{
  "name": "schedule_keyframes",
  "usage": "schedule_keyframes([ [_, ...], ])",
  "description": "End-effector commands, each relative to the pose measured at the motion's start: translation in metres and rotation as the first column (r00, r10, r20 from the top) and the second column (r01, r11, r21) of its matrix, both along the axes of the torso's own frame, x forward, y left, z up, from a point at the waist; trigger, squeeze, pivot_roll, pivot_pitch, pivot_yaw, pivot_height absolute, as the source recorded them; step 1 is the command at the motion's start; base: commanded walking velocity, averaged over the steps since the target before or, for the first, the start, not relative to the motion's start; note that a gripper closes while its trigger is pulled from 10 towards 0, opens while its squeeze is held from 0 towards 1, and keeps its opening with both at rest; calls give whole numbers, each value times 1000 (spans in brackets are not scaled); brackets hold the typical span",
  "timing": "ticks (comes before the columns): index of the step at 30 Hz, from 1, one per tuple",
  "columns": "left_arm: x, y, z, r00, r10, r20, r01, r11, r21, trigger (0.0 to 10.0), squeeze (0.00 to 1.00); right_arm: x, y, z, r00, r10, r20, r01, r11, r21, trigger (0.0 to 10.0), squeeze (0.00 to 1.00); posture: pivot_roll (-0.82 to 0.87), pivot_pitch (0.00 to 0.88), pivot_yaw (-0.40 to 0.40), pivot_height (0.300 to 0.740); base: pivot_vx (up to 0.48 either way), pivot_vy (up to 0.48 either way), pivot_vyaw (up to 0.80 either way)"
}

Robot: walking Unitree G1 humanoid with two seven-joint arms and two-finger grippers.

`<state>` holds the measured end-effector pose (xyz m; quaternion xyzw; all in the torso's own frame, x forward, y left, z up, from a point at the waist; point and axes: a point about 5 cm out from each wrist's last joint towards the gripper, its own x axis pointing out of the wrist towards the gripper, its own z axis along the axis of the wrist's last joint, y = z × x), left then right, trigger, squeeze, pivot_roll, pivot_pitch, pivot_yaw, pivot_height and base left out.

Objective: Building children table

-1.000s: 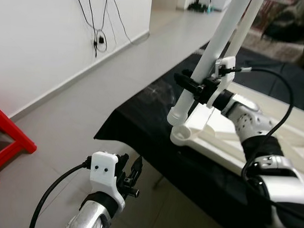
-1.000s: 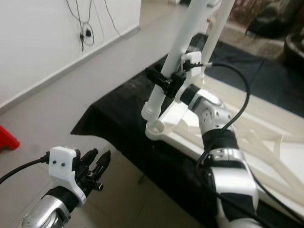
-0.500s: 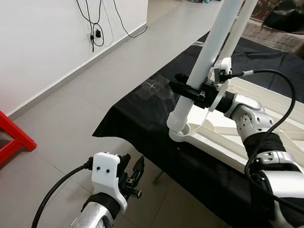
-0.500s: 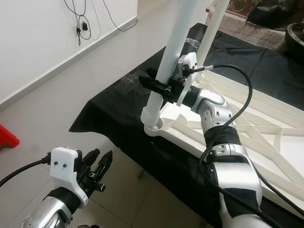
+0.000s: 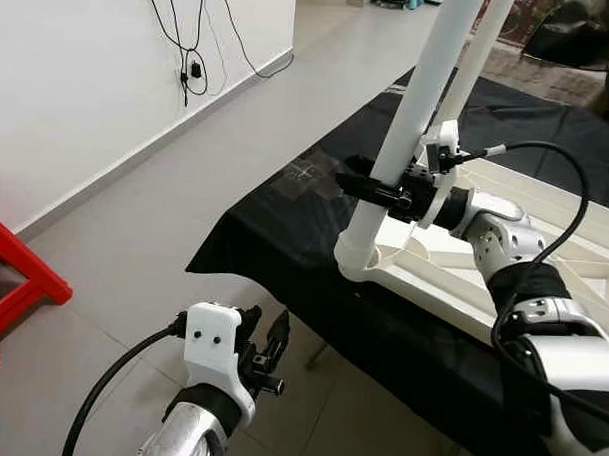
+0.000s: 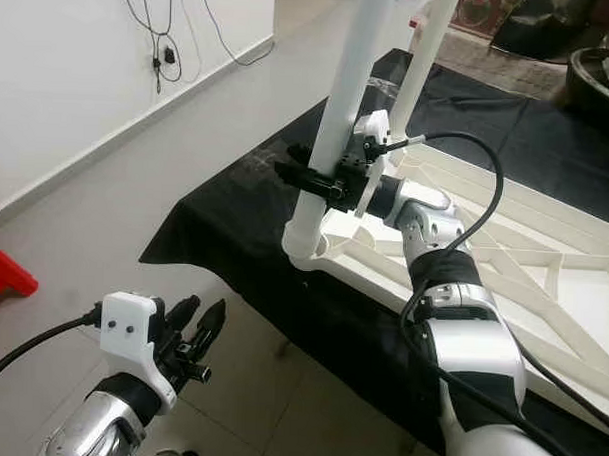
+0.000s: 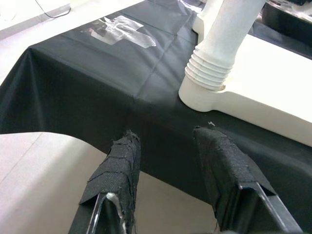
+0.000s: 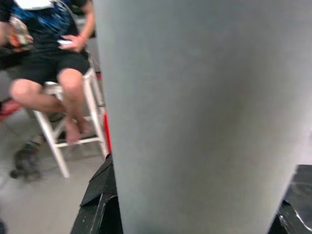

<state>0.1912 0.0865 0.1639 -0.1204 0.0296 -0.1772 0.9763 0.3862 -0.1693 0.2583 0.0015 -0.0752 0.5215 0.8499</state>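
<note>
1. Table leg (image 5: 413, 122), a long white tube, is where my right tool (image 5: 371, 184) sits: its black fingers are clenched round the tube low down, just above the ribbed foot.
2. Below the right tool, the leg's ribbed end (image 7: 210, 73) stands in the round corner socket (image 7: 204, 100) of the white tabletop frame (image 6: 503, 260), leaning slightly away from upright.
3. That frame lies flat on a counter covered with a black cloth (image 5: 285, 222), underside up, its ribs showing; its socketed corner is near the cloth's edge, just beneath the right tool.
4. Beyond the right tool a second white leg (image 5: 483, 44) rises from the frame, close behind the first.
5. My left tool (image 6: 196, 329) hangs low over the tiled floor (image 5: 166, 193), well apart from the leg and on the near side of the counter, fingers spread and holding nothing.
6. From the left wrist, its two cloth-wrapped fingers (image 7: 119, 163) point at the counter's draped edge, with the socket ahead of them.
7. From the right wrist, past the leg, a person (image 8: 53, 53) sits on a white stool (image 8: 73, 122).
8. Off to the left tool's side stand a red stool (image 5: 12, 288) and a white wall with dangling black cables (image 5: 191, 44).
9. I can read no brand, label or writing anywhere.
</note>
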Motion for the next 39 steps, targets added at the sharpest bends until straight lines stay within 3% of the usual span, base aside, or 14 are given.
schedule_keyframes([
  [1, -2, -2, -2, 1000, -11, -14, 12, 1000, 18, 10000, 0, 2, -5, -10, 998, -61, -32, 59, 997, -45, 10000, 0, 104, 197, -84, 740, 0, 0, 0],
  [4, -2, -2, -2, 1000, -11, -14, 11, 1000, 20, 10000, 0, 5, -5, -11, 993, -113, -25, 111, 992, -61, 10000, 0, 105, 201, -84, 740, 0, 0, 0],
  [16, -3, -1, -3, 1000, -7, -16, 8, 1000, 26, 10000, 0, -1, 3, -15, 999, 22, -43, -25, 997, -68, 10000, 0, 102, 210, -88, 740, 0, 0, 0],
  [18, -3, -1, -3, 1000, -1, -11, 1, 1000, 30, 10000, 0, 1, 4, -9, 999, 18, -37, -18, 1000, -7, 10000, 0, 103, 207, -88, 740, 0, 0, 0],
  [19, 0, 2, 0, 1000, 17, 15, -18, 998, 58, 10000, 0, 9, 5, 3, 993, -109, -40, 112, 991, 68, 10000, 0, 105, 201, -87, 740, 0, 0, 0],
  [20, 0, 2, 0, 1000, 17, 15, -18, 998, 58, 10000, 0, 9, 5, 3, 993, -109, -40, 112, 991, 68, 10000, 0, 105, 201, -87, 740, 0, 0, 0],
  [21, 2, 4, 1, 999, 30, 35, -33, 996, 79, 10000, 0, 15, 5, 11, 978, -200, -53, 205, 972, 119, 10000, 0, 105, 201, -87, 740, 0, 0, 0],
  [23, 12, 13, 7, 993, 96, 73, -103, 990, 94, 10000, 0, 18, 7, 28, 963, -267, -35, 268, 936, 229, 10000, 0, 100, 191, -83, 740, 0, 0, 0],
  [26, 12, 13, 7, 993, 96, 73, -103, 990, 94, 10000, 0, 18, 7, 28, 963, -267, -35, 268, 936, 229, 10000, 0, 100, 191, -83, 740, 0, 0, 0],
  [30, 28, 26, 13, 983, 132, 128, -147, 982, 119, 10000, 0, 13, 12, 25, 982, -190, -6, 186, 957, 223, 10000, 0, 95, 158, -71, 740, 125, 0, 0],
  [39, 27, 20, 10, 988, 108, 112, -120, 987, 107, 10000, 0, 9, 8, 12, 986, -163, -19, 163, 965, 205, 10000, 0, 102, 144, -72, 740, 177, 0, 0],
])
